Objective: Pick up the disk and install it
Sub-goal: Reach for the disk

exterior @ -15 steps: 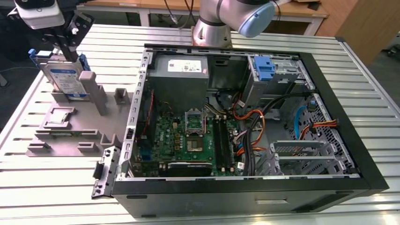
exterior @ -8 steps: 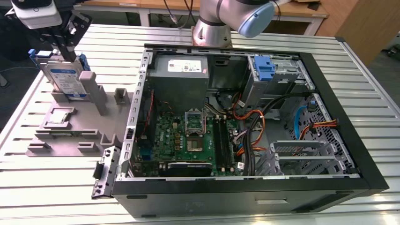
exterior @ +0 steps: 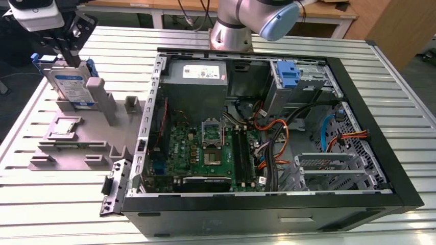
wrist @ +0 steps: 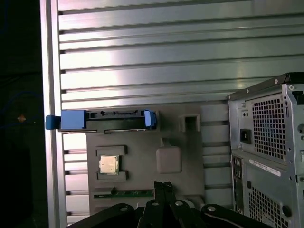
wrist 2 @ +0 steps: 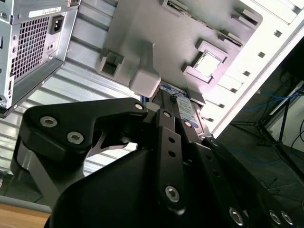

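At the exterior view's left of the open case (exterior: 272, 217), the disk (exterior: 71, 84) stood on edge in a grey holder (exterior: 75, 153) on the table (exterior: 54, 204). The gripper (exterior: 68, 51) hung directly above its top edge; I could not tell how wide it was.

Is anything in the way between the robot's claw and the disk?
Nothing visible is. The gripper hangs directly over the disk, which stands upright in the grey holder with its top edge uncovered.

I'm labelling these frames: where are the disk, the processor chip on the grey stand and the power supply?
disk (exterior: 71, 86), exterior view, on its white-and-blue label.
processor chip (wrist: 108, 165), first wrist view, on its metal top.
power supply (exterior: 203, 73), exterior view, on its white sticker.
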Robot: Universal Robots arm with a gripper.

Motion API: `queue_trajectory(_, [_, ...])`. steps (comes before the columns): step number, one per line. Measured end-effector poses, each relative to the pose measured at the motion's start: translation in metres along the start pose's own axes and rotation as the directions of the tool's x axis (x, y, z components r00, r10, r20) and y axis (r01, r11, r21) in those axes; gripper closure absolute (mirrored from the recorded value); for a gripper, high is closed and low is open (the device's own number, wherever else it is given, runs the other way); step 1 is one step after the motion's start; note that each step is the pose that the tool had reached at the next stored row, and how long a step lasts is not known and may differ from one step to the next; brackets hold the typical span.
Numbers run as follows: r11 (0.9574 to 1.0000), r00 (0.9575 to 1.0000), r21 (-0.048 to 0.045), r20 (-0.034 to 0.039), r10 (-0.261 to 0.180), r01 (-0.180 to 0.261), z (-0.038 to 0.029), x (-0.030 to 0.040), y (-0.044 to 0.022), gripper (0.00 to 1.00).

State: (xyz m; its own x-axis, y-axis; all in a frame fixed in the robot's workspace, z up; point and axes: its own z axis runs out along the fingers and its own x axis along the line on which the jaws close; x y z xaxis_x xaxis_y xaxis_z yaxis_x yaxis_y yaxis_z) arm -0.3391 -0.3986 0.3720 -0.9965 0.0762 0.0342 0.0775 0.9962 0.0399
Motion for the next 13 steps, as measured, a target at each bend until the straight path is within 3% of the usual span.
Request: queue_trajectory(13, [1.0,1.0,-0.0001,0.0,0.0,0.0,0.0002,0.0064,-0.0005,0.9])
